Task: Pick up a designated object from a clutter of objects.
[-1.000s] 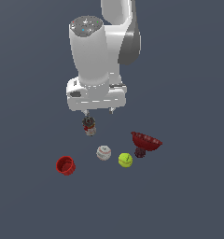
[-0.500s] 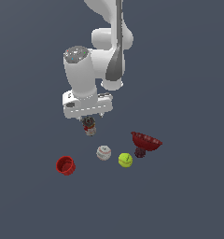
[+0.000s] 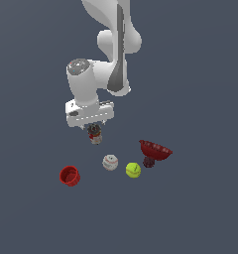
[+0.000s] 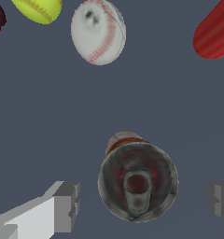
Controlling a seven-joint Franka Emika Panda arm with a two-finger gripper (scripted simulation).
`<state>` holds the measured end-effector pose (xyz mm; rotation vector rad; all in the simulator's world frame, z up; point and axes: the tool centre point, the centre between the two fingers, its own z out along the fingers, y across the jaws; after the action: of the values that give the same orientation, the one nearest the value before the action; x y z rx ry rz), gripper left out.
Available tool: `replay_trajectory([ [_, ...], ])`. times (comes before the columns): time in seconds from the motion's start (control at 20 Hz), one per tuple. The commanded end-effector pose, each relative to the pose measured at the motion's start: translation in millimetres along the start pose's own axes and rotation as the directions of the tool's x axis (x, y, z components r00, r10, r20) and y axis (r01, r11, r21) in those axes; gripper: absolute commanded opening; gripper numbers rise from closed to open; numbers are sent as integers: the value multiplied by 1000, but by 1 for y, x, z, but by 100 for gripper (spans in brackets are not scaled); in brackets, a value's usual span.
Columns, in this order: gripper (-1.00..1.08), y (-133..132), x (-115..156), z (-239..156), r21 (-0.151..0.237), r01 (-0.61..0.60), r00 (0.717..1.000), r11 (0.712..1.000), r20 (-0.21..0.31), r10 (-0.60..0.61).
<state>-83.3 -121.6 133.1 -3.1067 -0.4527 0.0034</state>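
The designated object, a small tin can (image 3: 95,137) with a red and white label and a dark metal top (image 4: 138,182), stands upright on the floor. My gripper (image 3: 94,130) hangs directly over it. In the wrist view the gripper (image 4: 144,203) is open: one finger (image 4: 67,205) and the other finger (image 4: 221,198) stand on either side of the can with a gap on each side, touching nothing. The rest of the clutter of objects lies nearby.
A white baseball (image 3: 110,162) (image 4: 98,31) and a yellow-green tennis ball (image 3: 133,170) (image 4: 38,9) lie just in front of the can. A red cup (image 3: 69,175) (image 4: 214,35) lies at the exterior view's left, a dark red bowl (image 3: 155,150) at its right.
The arm's hand has come down and shifted toward the exterior view's left, ending closer over the can. The can and the other objects have not moved.
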Motion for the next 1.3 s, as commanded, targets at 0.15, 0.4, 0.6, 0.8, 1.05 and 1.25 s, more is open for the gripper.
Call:
replay_trajectory([
  [0.15, 100, 2, -6, 6, -2, 12, 1000, 1000, -2, -12],
  [0.4, 100, 2, -5, 9, -2, 9, 1000, 1000, -1, -9],
  [0.6, 100, 2, -6, 22, -2, 10, 1000, 1000, -1, -10],
  [0.8, 100, 2, -6, 40, -3, 11, 1000, 1000, -1, -11],
  [1.05, 100, 2, -6, 54, -3, 12, 1000, 1000, -1, -12],
  [1.25, -100, 2, -6, 56, -3, 12, 1000, 1000, -1, -12],
])
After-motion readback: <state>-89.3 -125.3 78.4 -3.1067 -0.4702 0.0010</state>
